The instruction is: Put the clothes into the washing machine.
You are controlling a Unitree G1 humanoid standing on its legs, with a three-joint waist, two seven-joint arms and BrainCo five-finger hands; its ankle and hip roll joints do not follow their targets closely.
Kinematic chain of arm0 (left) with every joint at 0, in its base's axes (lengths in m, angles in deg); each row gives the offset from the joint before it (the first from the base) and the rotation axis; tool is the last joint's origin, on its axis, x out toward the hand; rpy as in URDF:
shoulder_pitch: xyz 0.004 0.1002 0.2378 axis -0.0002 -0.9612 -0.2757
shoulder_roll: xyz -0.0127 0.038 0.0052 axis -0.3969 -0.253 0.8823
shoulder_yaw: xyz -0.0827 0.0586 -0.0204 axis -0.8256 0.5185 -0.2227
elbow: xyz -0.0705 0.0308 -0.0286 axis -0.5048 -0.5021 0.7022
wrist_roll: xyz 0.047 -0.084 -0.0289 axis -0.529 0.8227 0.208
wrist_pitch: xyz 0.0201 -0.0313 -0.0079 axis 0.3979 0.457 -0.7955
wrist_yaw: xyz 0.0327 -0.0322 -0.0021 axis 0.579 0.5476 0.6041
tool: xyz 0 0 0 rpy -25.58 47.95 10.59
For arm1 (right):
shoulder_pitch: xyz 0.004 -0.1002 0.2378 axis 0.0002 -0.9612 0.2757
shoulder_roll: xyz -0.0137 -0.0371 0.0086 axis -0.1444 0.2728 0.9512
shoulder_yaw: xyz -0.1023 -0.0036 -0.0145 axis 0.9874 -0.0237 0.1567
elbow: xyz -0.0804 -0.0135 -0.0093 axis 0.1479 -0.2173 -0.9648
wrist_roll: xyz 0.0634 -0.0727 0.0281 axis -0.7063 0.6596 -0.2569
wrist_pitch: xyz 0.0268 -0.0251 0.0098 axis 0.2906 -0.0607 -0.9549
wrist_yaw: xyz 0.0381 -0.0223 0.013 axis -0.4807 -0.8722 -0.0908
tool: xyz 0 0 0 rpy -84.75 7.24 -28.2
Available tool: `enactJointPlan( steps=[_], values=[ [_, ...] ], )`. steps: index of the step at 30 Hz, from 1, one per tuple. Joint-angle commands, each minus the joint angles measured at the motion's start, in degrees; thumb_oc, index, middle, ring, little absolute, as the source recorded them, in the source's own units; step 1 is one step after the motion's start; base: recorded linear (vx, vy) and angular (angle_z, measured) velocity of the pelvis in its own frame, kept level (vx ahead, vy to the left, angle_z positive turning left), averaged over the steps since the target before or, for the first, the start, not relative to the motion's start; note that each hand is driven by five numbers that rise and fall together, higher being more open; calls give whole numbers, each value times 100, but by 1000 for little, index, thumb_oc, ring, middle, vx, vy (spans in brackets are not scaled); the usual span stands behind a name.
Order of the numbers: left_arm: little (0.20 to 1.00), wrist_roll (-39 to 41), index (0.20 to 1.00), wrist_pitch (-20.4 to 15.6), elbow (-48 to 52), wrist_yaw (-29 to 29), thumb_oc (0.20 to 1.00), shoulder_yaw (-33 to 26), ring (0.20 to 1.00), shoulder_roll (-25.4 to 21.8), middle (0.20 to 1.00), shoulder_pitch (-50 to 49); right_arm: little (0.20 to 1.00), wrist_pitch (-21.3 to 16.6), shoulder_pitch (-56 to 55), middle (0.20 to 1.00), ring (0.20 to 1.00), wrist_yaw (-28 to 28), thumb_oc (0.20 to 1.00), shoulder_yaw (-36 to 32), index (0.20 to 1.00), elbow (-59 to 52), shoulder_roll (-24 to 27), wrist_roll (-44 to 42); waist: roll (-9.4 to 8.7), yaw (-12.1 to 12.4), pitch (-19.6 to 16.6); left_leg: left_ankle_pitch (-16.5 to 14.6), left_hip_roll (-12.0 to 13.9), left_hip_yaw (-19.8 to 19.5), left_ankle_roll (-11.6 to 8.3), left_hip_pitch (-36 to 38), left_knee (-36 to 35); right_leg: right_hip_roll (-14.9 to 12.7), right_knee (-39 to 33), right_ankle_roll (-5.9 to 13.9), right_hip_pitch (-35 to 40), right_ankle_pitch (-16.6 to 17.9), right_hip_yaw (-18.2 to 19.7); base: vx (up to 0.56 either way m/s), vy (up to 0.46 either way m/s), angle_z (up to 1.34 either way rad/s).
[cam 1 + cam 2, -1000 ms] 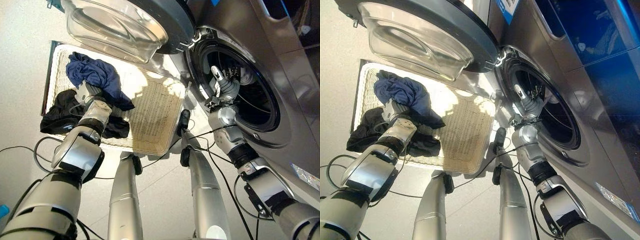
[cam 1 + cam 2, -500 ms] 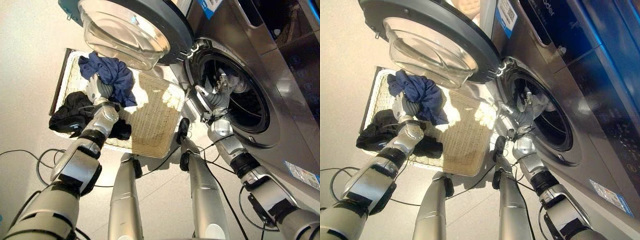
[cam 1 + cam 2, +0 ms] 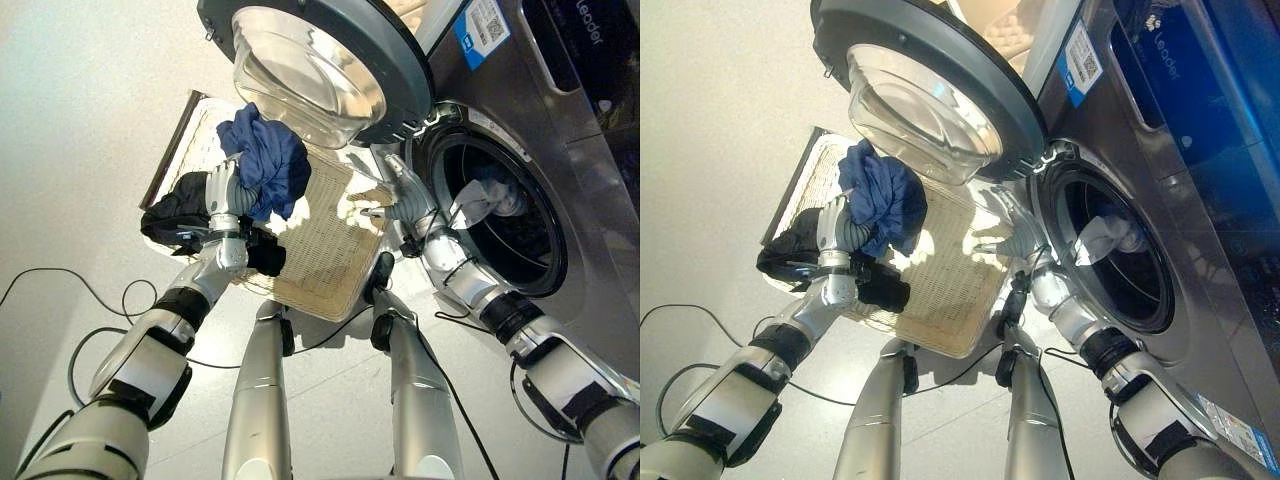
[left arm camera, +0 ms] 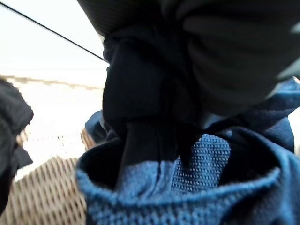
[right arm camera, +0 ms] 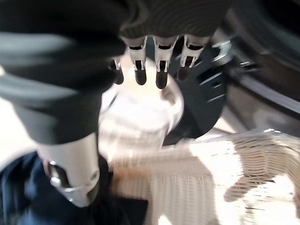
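Note:
My left hand [image 3: 225,195] is shut on a bunched blue garment [image 3: 268,160] and holds it up over the white wicker basket [image 3: 320,250]. The blue cloth [image 4: 187,187] crowds the left wrist view. A black garment [image 3: 175,215] lies at the basket's left end. My right hand [image 3: 400,195] is open, with straight fingers [image 5: 159,61]. It hovers outside the washing machine's drum [image 3: 500,215], between the basket's right rim and the open door [image 3: 310,65]. A pale cloth [image 3: 480,200] lies inside the drum.
The round glass door swings out above the basket's far side. The basket stands on the pale floor just left of the machine's front panel [image 3: 1180,150].
The camera has tilted up. My left hand has raised the blue garment off the basket. My right hand has pulled out of the drum toward the basket.

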Motion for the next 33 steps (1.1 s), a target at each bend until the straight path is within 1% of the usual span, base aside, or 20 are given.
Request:
enactJointPlan(
  steps=[1,2,3,5,6,7,8,9,11,12,14,15,17,19,20,21,22,25,29,33],
  values=[
    [200,496,200,-553,556,-648,200,17,200,151,200,78,1000,39,290,1000,1000,-48,1000,20,1000,-136,285,316,405,120,-129,-69,-199,540,-166,136,-341,-26,795,649,1,-735,-268,0,0,0],
    [200,496,200,-553,556,-648,200,17,200,151,200,78,1000,39,290,1000,1000,-48,1000,20,1000,-136,285,316,405,120,-129,-69,-199,540,-166,136,-341,-26,795,649,1,-735,-268,1,-17,3],
    [200,835,200,-701,824,-1099,200,80,200,191,200,36,1000,139,454,1000,1000,-120,1000,107,1000,-101,280,365,436,152,-129,-67,-207,544,-154,112,-333,-29,791,650,-24,-722,-271,-2,-12,3],
    [200,1163,200,-778,1058,-1496,200,150,200,207,200,27,1000,183,594,1000,1000,-189,1000,156,1000,5,275,357,463,186,-129,-66,-219,532,-149,96,-333,-39,766,655,-25,-705,-283,-3,-9,2],
    [200,1163,200,-778,1058,-1496,200,150,200,207,200,27,1000,183,594,1000,1000,-189,1000,156,1000,5,275,357,463,186,-129,-66,-219,532,-149,96,-333,-39,766,655,-25,-705,-283,0,0,0],
    [200,1285,200,-805,1190,-1701,200,191,200,238,200,10,1000,215,661,1000,1000,-222,1000,180,1000,72,260,383,477,201,-129,-69,-226,519,-146,77,-320,-42,767,655,-40,-698,-281,0,0,0],
    [200,1285,200,-805,1190,-1701,200,191,200,238,200,10,1000,215,661,1000,1000,-222,1000,180,1000,72,260,383,477,201,-129,-69,-226,519,-146,77,-320,-42,767,655,-40,-698,-281,-3,-15,5],
    [200,1576,200,-761,1571,-2320,200,331,200,263,200,-14,1000,262,779,1000,1000,-363,1000,234,1000,185,213,351,527,243,-129,-65,-253,486,-133,56,-311,-56,773,658,-57,-676,-287,-2,-14,5],
    [200,1765,200,-779,1694,-2629,200,381,200,273,200,-1,1000,271,854,1000,1000,-460,1000,247,1000,241,196,319,543,256,-129,-59,-261,477,-127,53,-314,-60,759,658,-56,-660,-287,-1,-8,3],
    [200,1890,200,-734,1848,-2912,200,439,200,303,200,-3,1000,308,909,1000,1000,-557,1000,270,1000,256,171,257,564,267,-129,-55,-269,474,-116,53,-312,-65,761,657,-63,-645,-285,0,0,0],
    [200,2036,200,-687,2033,-3201,200,502,200,312,200,8,1000,305,968,1000,1000,-711,1000,278,1000,322,128,157,593,280,-129,-51,-280,466,-104,58,-312,-65,768,655,-67,-636,-276,8,-1,6],
    [200,2036,200,-687,2033,-3201,200,502,200,312,200,8,1000,305,968,1000,1000,-711,1000,278,1000,322,128,157,593,280,-129,-51,-280,466,-104,58,-312,-65,768,655,-67,-636,-276,8,3,6],
    [200,2202,200,-696,2185,-3486,200,550,200,337,200,24,1000,300,1011,1000,1000,-870,1000,276,1000,379,80,47,619,283,-129,-44,-303,451,-96,52,-306,-59,760,652,-79,-616,-260,7,8,4],
    [200,2324,200,-688,2396,-3825,200,615,200,361,200,78,1000,294,1037,1000,1000,-1272,1000,303,1000,497,-31,-77,655,286,-129,-22,-332,444,-92,58,-325,-44,710,642,-65,-594,-249,1,16,4],
    [200,2324,200,-688,2396,-3825,200,615,200,361,200,78,1000,294,1037,1000,1000,-1272,1000,303,1000,497,-31,-77,655,286,-129,-22,-332,444,-92,58,-325,-44,710,642,-65,-594,-249,0,0,0],
    [200,2355,200,-698,2495,-3897,200,645,200,366,200,101,1000,242,1047,1000,1000,-1579,1000,365,1000,601,-79,-112,674,295,-129,-11,-342,438,-83,75,-338,-39,693,630,-45,-592,-245,0,0,0],
    [200,2375,200,-702,2544,-3917,200,666,200,375,200,117,1000,197,1045,1000,1000,-1764,1000,400,1000,645,-105,-91,683,297,-129,-5,-348,433,-79,78,-341,-39,694,627,-44,-590,-240,0,0,0],
    [200,2414,200,-654,2646,-3966,200,719,200,418,200,159,1000,213,1045,1000,1000,-2028,1000,527,1000,710,-185,-137,690,302,-129,8,-357,425,-71,60,-314,-41,708,611,-55,-579,-229,0,0,0],
    [200,2514,200,-608,2651,-4051,200,777,200,475,200,252,1000,128,1043,1000,1000,-2115,1000,559,1000,813,-307,-322,685,301,-129,35,-372,422,-63,48,-323,-19,677,599,-54,-556,-219,0,0,0],
    [200,2516,200,-466,2658,-4108,200,776,200,565,200,298,1000,76,978,1000,1000,-2071,1000,453,1000,810,-464,-801,695,289,-129,70,-395,409,-58,36,-348,2,642,589,-69,-525,-210,0,0,0]
  ],
)
